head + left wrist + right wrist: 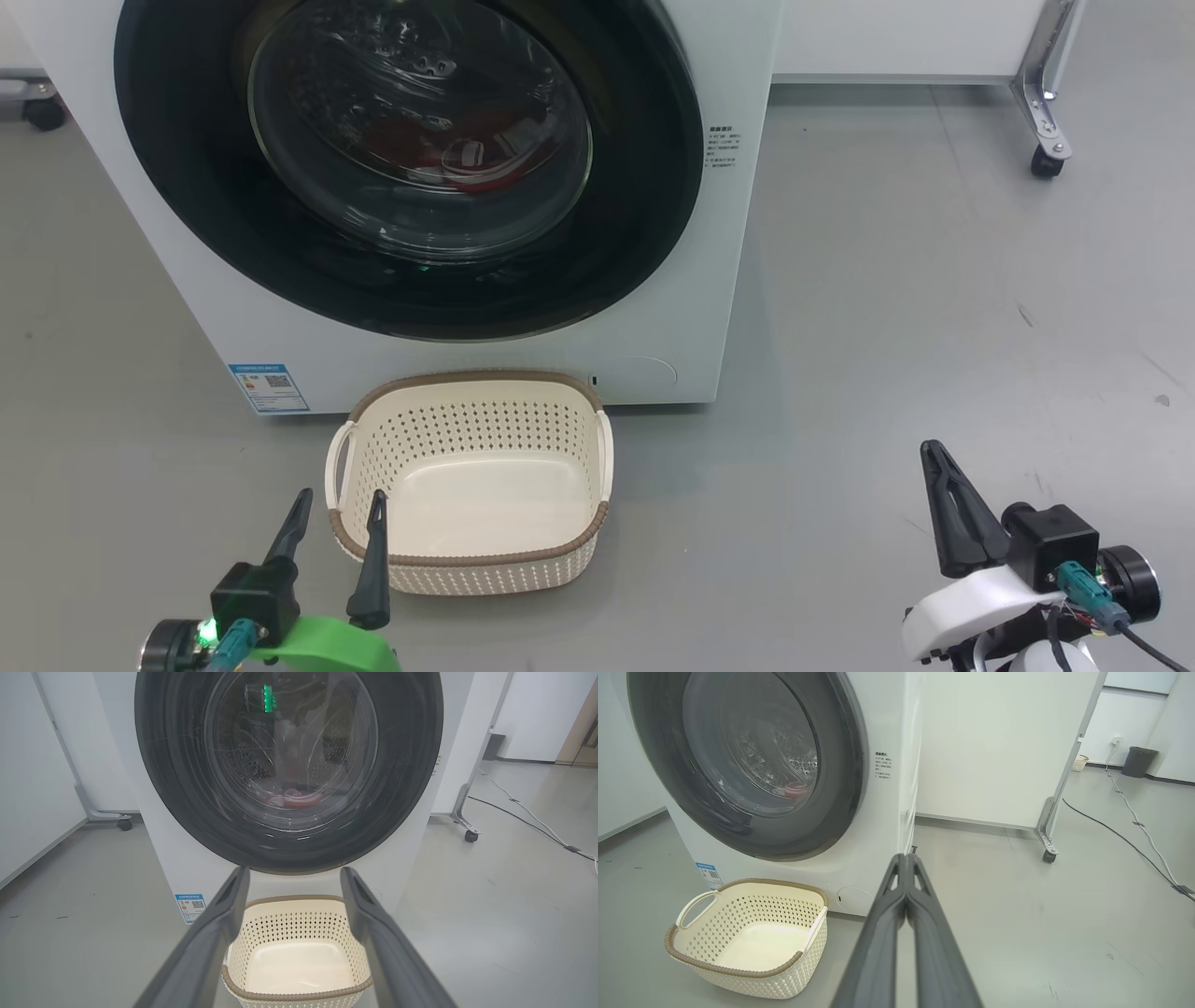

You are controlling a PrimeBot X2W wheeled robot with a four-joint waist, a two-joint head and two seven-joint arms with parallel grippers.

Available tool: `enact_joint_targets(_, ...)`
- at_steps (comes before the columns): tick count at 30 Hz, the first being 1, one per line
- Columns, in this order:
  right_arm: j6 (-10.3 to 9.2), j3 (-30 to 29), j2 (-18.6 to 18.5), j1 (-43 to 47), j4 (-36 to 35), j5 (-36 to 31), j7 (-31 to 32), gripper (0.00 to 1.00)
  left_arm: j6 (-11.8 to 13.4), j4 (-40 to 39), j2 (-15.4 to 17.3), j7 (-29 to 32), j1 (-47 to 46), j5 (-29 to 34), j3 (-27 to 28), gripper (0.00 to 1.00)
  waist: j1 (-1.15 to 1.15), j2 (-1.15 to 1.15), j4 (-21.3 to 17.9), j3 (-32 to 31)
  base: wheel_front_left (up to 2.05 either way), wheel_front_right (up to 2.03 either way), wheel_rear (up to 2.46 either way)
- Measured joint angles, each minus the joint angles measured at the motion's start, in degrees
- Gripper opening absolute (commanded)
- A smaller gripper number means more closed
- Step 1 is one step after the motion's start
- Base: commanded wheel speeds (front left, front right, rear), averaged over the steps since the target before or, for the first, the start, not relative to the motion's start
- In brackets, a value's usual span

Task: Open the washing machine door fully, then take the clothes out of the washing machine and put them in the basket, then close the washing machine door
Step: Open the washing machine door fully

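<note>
First, hook the closed, empty right fingers (948, 513) behind the rim of the shut washing machine door (411, 140), up ahead of them, leaving the spread left fingers (373, 551) just short of the basket (476, 376).

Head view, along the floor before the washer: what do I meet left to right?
Open left gripper with dark fingers on a green mount → small cream perforated plastic basket with brown rim → shut right gripper with dark fingers on a white mount.
</note>
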Motion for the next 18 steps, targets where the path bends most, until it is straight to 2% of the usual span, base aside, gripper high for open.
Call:
enact_joint_targets(5, 1.35, -2.26, 2.54, -0.01, -0.65, 4.21, 0.0, 0.0, 0.0, -0.01, -0.03, 0.0, -0.14, 0.0, 0.0, 1.0, 0.0, 0.0, 0.06, 0.31, 0.0, 0.0, 0.0)
enact_joint_targets(9, 3.11, -5.46, 6.13, -0.01, -1.53, 11.95, 0.0, 0.0, 0.0, -0.41, -0.09, 0.0, -0.49, 0.0, -0.12, 1.0, 0.0, 0.0, 0.21, 0.99, 0.0, 0.0, 0.0)
enact_joint_targets(15, 7.09, -9.77, 7.24, -0.29, -1.32, 25.71, -0.01, 0.0, 0.0, -1.98, -0.41, 0.0, -1.88, 0.01, -0.23, 1.0, 0.0, 0.0, 0.56, 2.66, 0.0, 0.0, 0.0)
enact_joint_targets(18, 8.08, -11.32, 7.24, -1.81, -0.6, 33.07, 0.09, 0.0, 0.0, -2.42, -0.45, 0.0, -2.21, 0.02, -0.47, 1.0, 0.0, 0.0, 0.73, 3.79, 0.0, 0.0, 0.0)
